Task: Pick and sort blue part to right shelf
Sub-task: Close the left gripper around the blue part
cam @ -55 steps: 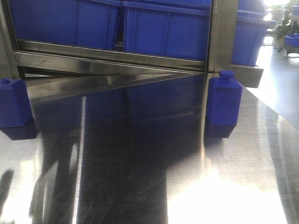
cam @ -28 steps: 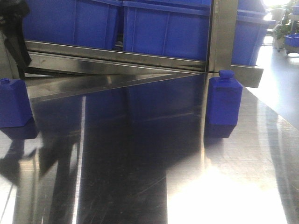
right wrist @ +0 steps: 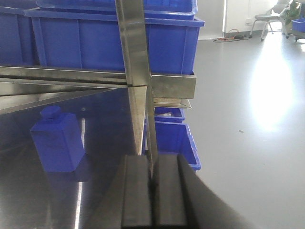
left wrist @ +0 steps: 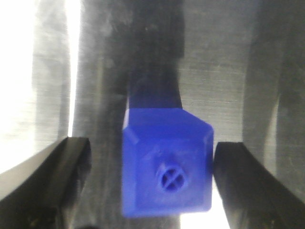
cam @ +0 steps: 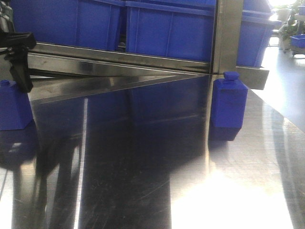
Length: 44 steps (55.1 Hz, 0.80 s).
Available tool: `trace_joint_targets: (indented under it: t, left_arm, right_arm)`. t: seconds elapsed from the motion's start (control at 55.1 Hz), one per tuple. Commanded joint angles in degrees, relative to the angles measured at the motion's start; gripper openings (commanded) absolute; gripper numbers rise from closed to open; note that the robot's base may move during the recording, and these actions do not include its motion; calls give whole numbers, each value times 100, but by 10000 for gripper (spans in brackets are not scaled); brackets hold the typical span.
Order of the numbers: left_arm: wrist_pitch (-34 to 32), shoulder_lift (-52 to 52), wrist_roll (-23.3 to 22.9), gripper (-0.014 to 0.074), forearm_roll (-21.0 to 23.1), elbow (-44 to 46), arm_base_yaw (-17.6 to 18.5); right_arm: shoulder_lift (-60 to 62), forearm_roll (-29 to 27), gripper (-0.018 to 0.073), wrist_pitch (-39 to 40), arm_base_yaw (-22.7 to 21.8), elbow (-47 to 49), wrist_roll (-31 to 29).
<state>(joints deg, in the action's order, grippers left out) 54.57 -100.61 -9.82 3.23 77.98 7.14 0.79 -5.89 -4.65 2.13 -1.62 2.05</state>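
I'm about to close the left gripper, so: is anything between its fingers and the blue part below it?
Nothing visible. In the left wrist view the blue part stands upright on the steel table, framed by the open left gripper and its fingers, with only bare table in the gap on each side.

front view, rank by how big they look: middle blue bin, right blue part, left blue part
1. middle blue bin, largest
2. right blue part and left blue part: look alike; left one is cut by the frame edge, so unranked
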Motion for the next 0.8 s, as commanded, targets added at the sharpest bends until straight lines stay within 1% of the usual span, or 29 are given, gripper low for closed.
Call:
trace_joint_targets:
  t: [0.0,0.472,0.581,0.69,0.781]
  left_arm:
    - [-203,202,-70,549,72,181,39]
    - [-242,143,24,542,138,181,39]
    - [-172,143,38,503,138,181,39]
    - [-30,143,153,436,138,181,39]
    - [37,143,161,391,138,181,39]
  right_arm:
    - [76,0,88,534,-27,40,-15]
    - [76,0,88,534,-27,40,-15]
    - [76,0,88,534,-27,40,-15]
    - [76,0,88,534,-27,40,-15]
    - [76,0,88,534,-27,40,-15]
